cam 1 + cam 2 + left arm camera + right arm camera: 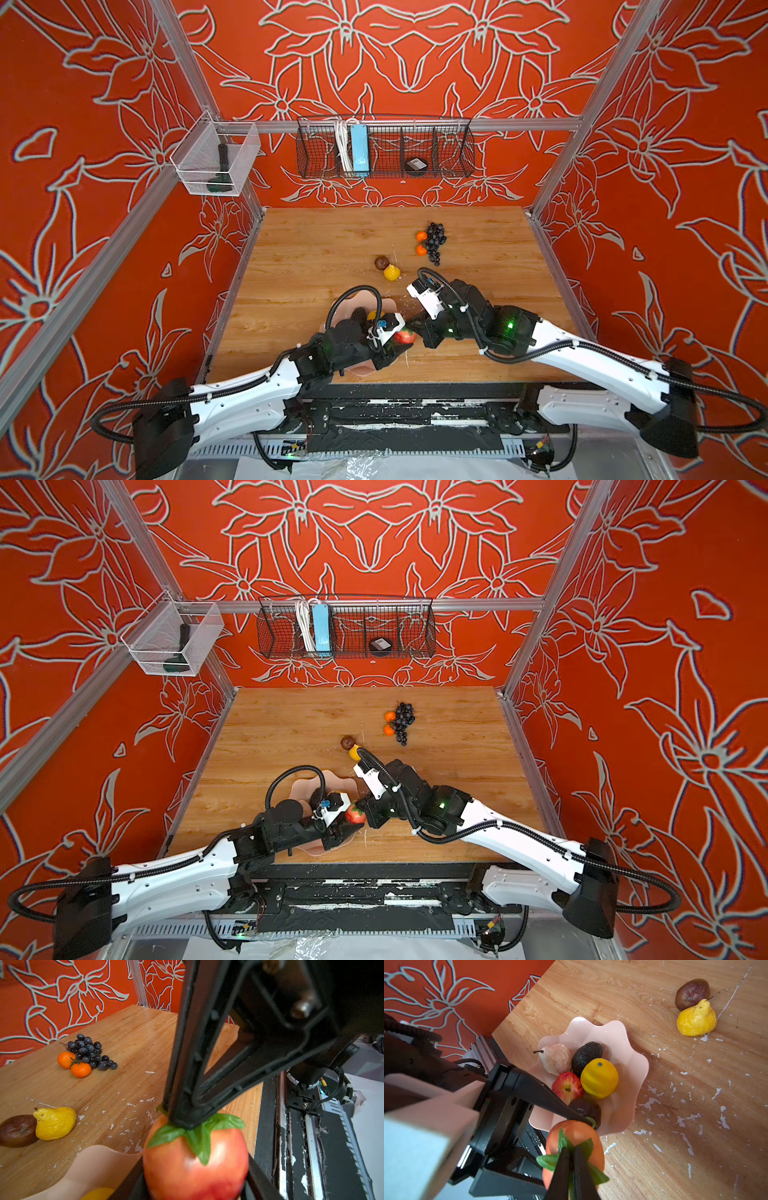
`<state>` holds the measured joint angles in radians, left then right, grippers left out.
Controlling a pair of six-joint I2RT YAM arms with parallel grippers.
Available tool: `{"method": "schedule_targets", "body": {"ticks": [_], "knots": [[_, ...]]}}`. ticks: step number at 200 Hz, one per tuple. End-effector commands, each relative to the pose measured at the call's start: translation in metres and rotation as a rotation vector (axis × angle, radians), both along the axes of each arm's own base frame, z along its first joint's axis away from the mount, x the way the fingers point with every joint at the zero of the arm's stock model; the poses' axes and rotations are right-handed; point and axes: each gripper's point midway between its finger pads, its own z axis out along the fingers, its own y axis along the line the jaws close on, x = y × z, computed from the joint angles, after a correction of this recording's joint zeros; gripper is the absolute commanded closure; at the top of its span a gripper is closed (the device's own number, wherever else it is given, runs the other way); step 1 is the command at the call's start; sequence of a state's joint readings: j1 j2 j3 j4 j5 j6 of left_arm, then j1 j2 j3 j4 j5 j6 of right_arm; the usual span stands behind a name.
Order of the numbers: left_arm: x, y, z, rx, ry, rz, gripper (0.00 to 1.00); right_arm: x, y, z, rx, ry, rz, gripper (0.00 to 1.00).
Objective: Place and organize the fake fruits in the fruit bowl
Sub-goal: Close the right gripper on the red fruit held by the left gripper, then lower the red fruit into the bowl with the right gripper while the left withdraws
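The fake fruits (pixel 599 1078) are half placed: five lie in the fruit bowl (pixel 354 296), lower centre; a red one (pixel 577 1136) is leaf-pinched by the right gripper (pixel 571 1159) between the spread fingers (pixel 550 1101) of the left gripper (pixel 195 1186); five remain outside.

A pale pink scalloped plastic bowl (pixel 629 1047) sits near the front of the wooden tabletop (pixel 311 249), left of centre. It holds a beige pear (pixel 556 1061), dark avocado (pixel 586 1054), yellow round fruit (pixel 599 1078), small red apple (pixel 566 1087) and dark mangosteen (pixel 586 1108). A big red leafy-topped fruit (pixel 195 1167) is at its right rim. Behind the bowl a brown round fruit (pixel 381 262) touches a yellow crumpled pear (pixel 391 273). Farther back-right, two tiny oranges (pixel 421 250) touch a dark grape bunch (pixel 435 241) on its left side.
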<state>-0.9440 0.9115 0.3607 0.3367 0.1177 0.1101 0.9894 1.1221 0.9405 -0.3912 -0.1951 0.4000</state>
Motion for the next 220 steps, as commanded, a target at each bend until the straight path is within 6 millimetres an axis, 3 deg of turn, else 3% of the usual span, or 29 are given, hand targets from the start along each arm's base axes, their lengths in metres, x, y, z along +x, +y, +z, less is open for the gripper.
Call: {"method": "schedule_targets", "body": {"ticks": [1, 30, 50, 77, 132, 181, 220], "knots": [[0.006, 0.005, 0.005, 0.010, -0.005, 0.052, 0.27, 0.003, 0.001, 0.014, 0.025, -0.029, -0.003, 0.95], [0.014, 0.017, 0.013, 0.004, -0.005, 0.133, 0.14, 0.010, -0.003, 0.026, 0.011, -0.067, -0.009, 0.95], [0.022, 0.036, 0.026, -0.044, -0.043, 0.238, 0.02, 0.021, -0.008, 0.035, 0.005, -0.085, -0.025, 0.95], [0.031, 0.071, 0.044, -0.117, -0.115, 0.402, 0.02, 0.038, -0.011, 0.043, 0.012, -0.086, -0.040, 0.95], [0.044, 0.166, 0.066, -0.259, -0.208, 0.841, 0.02, 0.061, 0.004, 0.038, 0.012, -0.058, -0.034, 0.96], [0.039, 0.202, 0.070, -0.334, -0.223, 0.976, 0.02, 0.074, 0.026, 0.031, 0.002, -0.024, 0.005, 0.96], [0.037, 0.208, 0.071, -0.352, -0.221, 0.994, 0.02, 0.086, 0.053, 0.018, -0.002, 0.015, 0.060, 0.95]]}}
